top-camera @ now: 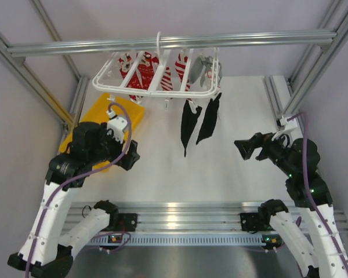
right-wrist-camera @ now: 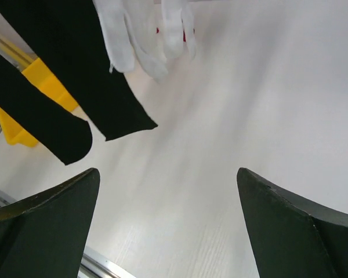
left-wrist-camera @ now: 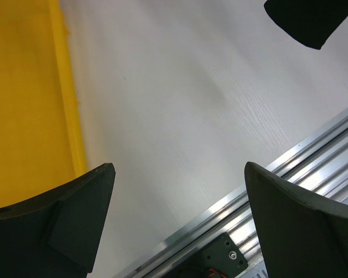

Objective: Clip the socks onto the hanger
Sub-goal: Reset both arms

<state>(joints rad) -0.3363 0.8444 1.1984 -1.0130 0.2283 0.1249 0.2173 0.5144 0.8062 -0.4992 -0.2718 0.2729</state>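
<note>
Seen from above, the two black socks (top-camera: pixel 198 123) hang side by side from the near right edge of the white hanger (top-camera: pixel 156 78). The hanger is hooked over an aluminium crossbar (top-camera: pixel 174 42) and also carries red-and-white socks (top-camera: pixel 140 70) and a grey-white garment (top-camera: pixel 206 68). The black socks dangle above the surface (top-camera: pixel 220 179), between the two sets of jaws and beyond both. The left jaws stand spread and empty just beside the yellow tray (top-camera: pixel 133 113). The right jaws, also spread and empty, point towards the socks but are well apart from them. In the left wrist view the left jaws gape over bare surface, with the tray's rim to their left. One black sock toe shows far ahead to the right, and an aluminium rail (left-wrist-camera: pixel 290 179) runs under the right-hand jaw. In the right wrist view the right jaws stand wide. The lower ends of both socks hang ahead to the left, clear of the jaws, with blurred white fabric (right-wrist-camera: pixel 142 43) just beside them.
</note>
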